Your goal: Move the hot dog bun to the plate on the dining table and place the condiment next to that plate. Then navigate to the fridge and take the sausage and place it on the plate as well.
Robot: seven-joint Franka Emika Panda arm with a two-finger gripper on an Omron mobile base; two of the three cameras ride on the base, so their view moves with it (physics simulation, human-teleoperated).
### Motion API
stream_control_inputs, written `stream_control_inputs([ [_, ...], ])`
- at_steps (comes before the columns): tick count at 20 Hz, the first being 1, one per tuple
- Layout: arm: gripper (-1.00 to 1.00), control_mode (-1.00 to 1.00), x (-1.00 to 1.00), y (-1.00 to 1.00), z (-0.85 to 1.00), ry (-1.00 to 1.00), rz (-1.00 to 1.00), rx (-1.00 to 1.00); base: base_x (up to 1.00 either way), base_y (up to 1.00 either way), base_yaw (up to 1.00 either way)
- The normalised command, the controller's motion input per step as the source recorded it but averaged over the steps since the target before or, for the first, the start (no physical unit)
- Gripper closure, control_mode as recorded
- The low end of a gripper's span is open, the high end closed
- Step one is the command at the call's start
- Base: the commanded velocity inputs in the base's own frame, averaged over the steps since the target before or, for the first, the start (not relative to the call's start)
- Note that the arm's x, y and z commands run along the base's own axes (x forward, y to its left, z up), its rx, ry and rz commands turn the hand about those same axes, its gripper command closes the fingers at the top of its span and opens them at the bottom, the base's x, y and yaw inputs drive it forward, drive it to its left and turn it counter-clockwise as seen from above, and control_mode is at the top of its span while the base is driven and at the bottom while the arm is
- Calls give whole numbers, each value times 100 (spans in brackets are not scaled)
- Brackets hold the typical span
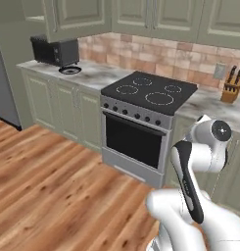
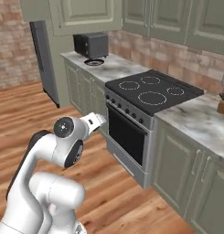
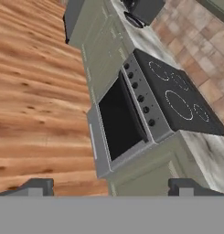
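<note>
The robot faces a run of kitchen cabinets, not the dining table, so it looks to be in transit. None of the bun, dining-table plate, condiment or sausage is visible here, so how much of the first part is done cannot be told from these views; the empty pincer suggests nothing is being carried right now.

The fridge [image 2: 45, 64], the grey slab at the far end of the cabinet run, stands at the left, well apart from the arm. Its door looks shut, so its contents are hidden; the sausage, if inside, cannot be seen. My guess is that the drive to the fridge is the step in hand, with opening it, taking the sausage and carrying it back to the plate all left.

The stove [image 1: 143, 110] sits directly ahead, its cooktop bare and its oven door closed. On the counter [image 1: 94, 73] left of the stove stands a dark toaster oven [image 1: 55, 51], with a small dark plate [image 1: 70, 70] just in front of it. A knife block [image 1: 231, 88] stands on the right side.

The pincer [image 3: 111, 185] is spread wide, holding nothing, pointed at the stove front.
</note>
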Motion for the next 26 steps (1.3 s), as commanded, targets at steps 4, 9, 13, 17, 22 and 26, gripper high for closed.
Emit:
stream_control_inputs([
  [4, -100, 100, 0, 0, 0, 0, 0, 0, 70, 99, -4],
  [9, -100, 100, 0, 0, 0, 0, 0, 0, 54, 95, -3],
  [13, -100, 100, 0, 0, 0, 0, 0, 0, 20, 93, -6],
  [17, -100, 100, 0, 0, 0, 0, 0, 0, 15, 93, -5],
  [22, -100, 100, 0, 0, 0, 0, 0, 0, 25, 84, -7],
  [26, -100, 100, 0, 0, 0, 0, 0, 0, 49, 76, -14],
])
